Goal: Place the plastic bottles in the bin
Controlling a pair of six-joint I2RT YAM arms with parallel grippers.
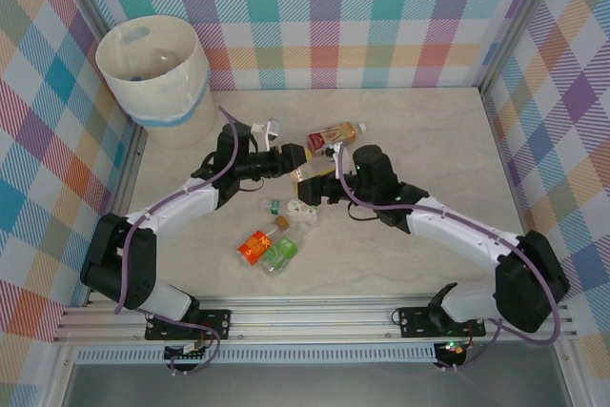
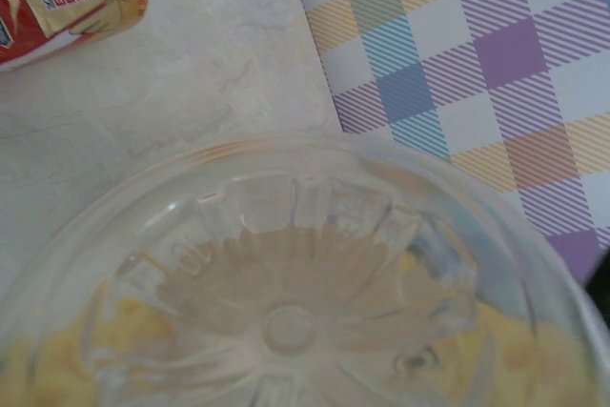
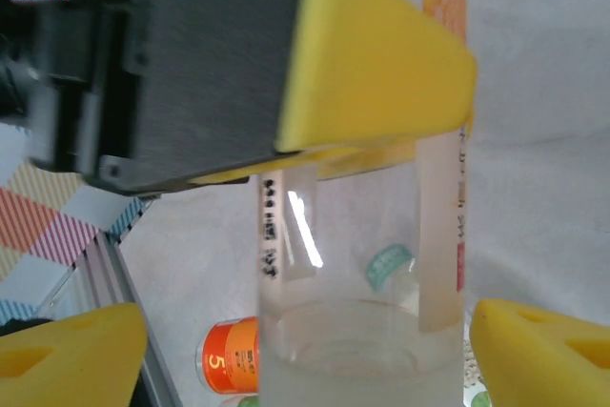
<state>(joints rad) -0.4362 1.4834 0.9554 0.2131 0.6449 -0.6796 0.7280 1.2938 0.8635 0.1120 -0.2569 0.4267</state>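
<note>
A clear plastic bottle with a pale label hangs above the table between my two grippers. My left gripper is closed on its upper part, and in the right wrist view one yellow pad of it presses on the bottle. The bottle's ribbed base sits close in the left wrist view. My right gripper is open, with a gap between each yellow fingertip and the bottle. The cream-white bin with a blue band stands at the far left. A red-and-tan bottle lies beyond the grippers.
An orange-label bottle and a green-label bottle lie side by side near the front. A small clear bottle lies under the grippers. Checked walls close off the back and sides, and a metal rail runs along the front.
</note>
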